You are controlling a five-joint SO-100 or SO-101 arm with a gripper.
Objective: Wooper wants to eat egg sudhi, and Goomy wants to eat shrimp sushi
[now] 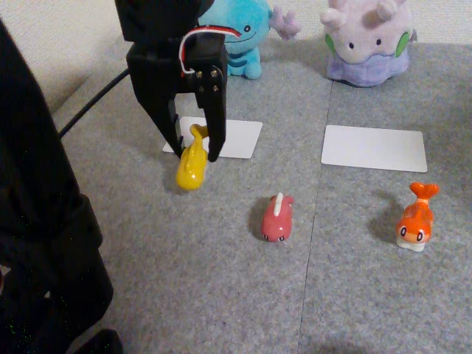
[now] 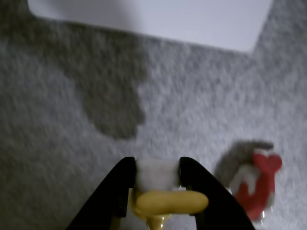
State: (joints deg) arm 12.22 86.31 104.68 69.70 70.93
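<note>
The yellow egg sudhi (image 1: pixel 192 165) hangs tail-up just above the grey carpet, with my black gripper (image 1: pixel 195 150) shut on it near the tail. In the wrist view the same egg sudhi (image 2: pixel 168 201) sits clamped between the two black fingers (image 2: pixel 112 191). Light-blue Wooper (image 1: pixel 243 40) sits at the back behind a white card (image 1: pixel 234 136). Lilac Goomy (image 1: pixel 367 40) sits at the back right behind another white card (image 1: pixel 374 147). The orange shrimp sushi (image 1: pixel 416 219) stands on the carpet at the right.
A pink-red fish figure (image 1: pixel 278 218) with a white stripe lies mid-carpet; in the wrist view the pink-red figure (image 2: pixel 256 184) is at lower right. A black cable (image 1: pixel 92 103) runs along the carpet's left edge. The dark arm body (image 1: pixel 44 243) fills the left foreground.
</note>
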